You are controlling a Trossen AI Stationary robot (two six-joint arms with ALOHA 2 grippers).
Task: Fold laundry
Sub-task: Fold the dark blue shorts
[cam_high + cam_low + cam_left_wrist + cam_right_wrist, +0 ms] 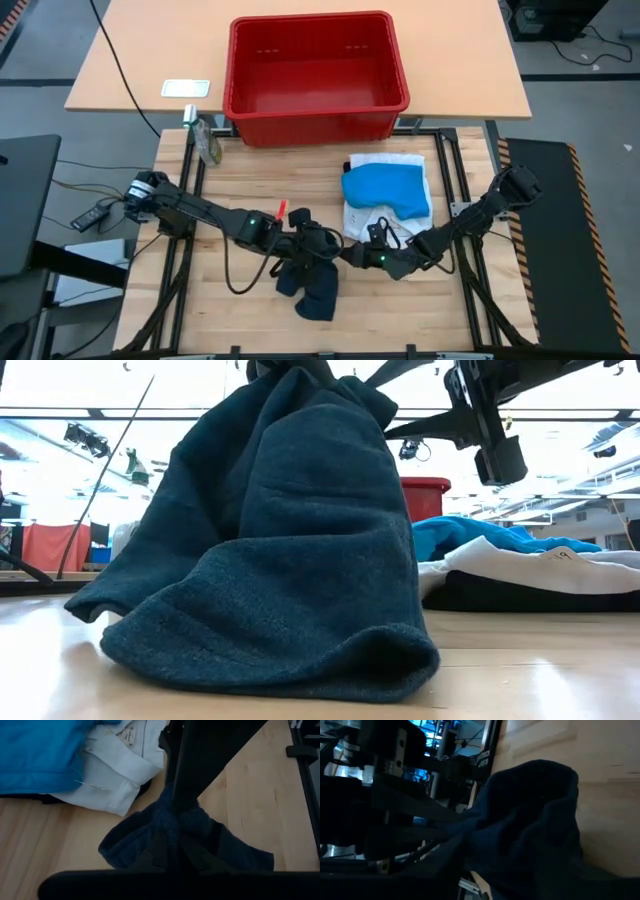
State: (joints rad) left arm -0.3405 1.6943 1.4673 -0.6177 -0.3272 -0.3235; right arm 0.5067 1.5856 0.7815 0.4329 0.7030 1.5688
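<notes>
High view: my left gripper point(322, 243) is clenched on the dark blue garment point(312, 283), lifting it off the wooden table point(240, 180). My right gripper point(345, 256) sits just beside; its jaws are half open. The bright blue piece point(385, 190) lies on a white garment point(395, 162) nearby.

Beyond my worktable's point(250, 185) far edge stands a red plastic basket point(316, 77), open side up, on a pale desk point(480, 60); in the low view its red wall point(424, 497) shows in the distance. Near that desk's left part lies a small white flat card or device point(186, 88). At my table's far left corner lies a small greenish object point(208, 146). A dark mat point(560, 240) lies along the right edge.
</notes>
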